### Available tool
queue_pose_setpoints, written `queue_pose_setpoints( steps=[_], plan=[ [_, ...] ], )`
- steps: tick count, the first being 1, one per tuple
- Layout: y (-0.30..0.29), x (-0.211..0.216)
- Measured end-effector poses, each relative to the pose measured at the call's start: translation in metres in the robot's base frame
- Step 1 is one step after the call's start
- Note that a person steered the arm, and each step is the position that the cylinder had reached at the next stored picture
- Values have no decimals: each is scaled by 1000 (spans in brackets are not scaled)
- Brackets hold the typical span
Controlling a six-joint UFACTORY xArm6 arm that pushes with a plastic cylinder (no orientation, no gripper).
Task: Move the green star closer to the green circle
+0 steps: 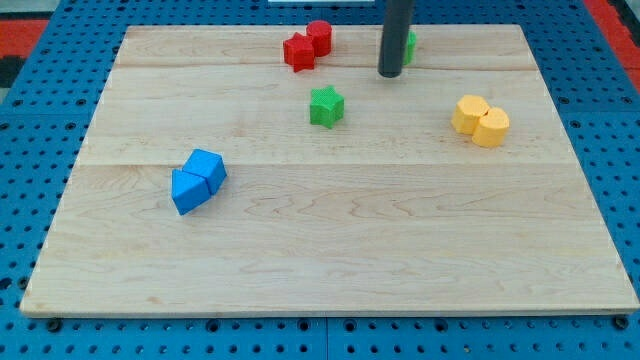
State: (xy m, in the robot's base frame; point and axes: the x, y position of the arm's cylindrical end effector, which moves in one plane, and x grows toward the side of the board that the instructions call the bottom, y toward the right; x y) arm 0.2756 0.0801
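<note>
Rod tip (pixel 390 74) rests on the worktop (pixel 330 250) near the view's top, just right of the red blocks (pixel 307 45) and up-right of the green star (pixel 326 106). My tool is a plain rod with no jaws. Green circle (pixel 411 44) peeks out behind the rod, mostly hidden. Yellow blocks (pixel 481 121) sit at right, blue blocks (pixel 198 180) at left

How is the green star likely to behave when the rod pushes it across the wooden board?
The green star looks like a small solid block lying flat, so it should slide rather than roll or tip. Its points could let it spin if my tip meets it off-centre. The board looks smooth, so it probably moves easily.
</note>
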Motion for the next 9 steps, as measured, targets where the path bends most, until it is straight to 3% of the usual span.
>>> queue_pose_setpoints(
  steps=[1, 3, 6, 7, 9],
  plan=[
    [0, -28],
    [25, -18],
    [-69, 132],
    [-127, 130],
    [-89, 102]
  ],
)
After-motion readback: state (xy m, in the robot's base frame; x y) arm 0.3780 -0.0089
